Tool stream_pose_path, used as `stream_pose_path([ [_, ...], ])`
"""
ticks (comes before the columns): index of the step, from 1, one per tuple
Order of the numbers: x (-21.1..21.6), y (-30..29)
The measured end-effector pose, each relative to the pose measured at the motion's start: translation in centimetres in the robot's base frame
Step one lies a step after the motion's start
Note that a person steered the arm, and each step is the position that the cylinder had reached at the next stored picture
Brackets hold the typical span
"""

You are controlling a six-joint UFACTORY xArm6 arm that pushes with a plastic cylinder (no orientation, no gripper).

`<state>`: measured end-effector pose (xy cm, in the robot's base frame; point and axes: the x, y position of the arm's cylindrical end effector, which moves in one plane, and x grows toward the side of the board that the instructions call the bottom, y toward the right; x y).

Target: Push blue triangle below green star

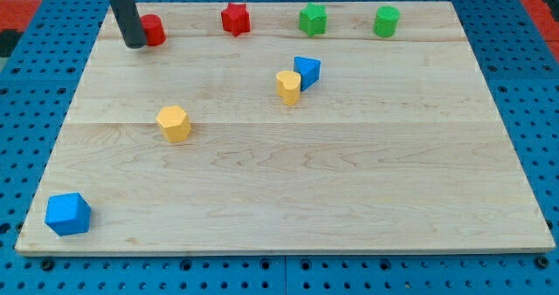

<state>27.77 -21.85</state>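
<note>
The table (288,190), a pale wooden board, is set on a blue perforated base (26,85). The dark rod (125,11) enters from the view's top left and is tilted slightly. This tool has no jaws, so no wide or narrow state applies, and nothing is held. My tip (135,44) rests at the table's upper left, touching or just beside the red block (153,30), whose shape is partly hidden by the rod.

The blue cube (68,214) lies at the table's lower left corner, well apart from all other blocks. The yellow hexagonal block (174,123) is placed left of centre. The blue triangle (307,71) is located just above centre, touching the yellow block (288,86) at its lower left; it is well apart from my tip.

Along the top edge are found the red star (235,19), the green star (313,19) directly above the blue triangle, and the green cylinder (386,21) further right.
</note>
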Motion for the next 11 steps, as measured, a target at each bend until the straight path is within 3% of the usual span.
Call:
stream_pose_path([
  [1,-1.8,0.1],
  [3,-1.1,0.9],
  [4,3.9,5.7],
  [5,5.8,13.2],
  [8,6.6,25.4],
  [11,9.6,22.8],
])
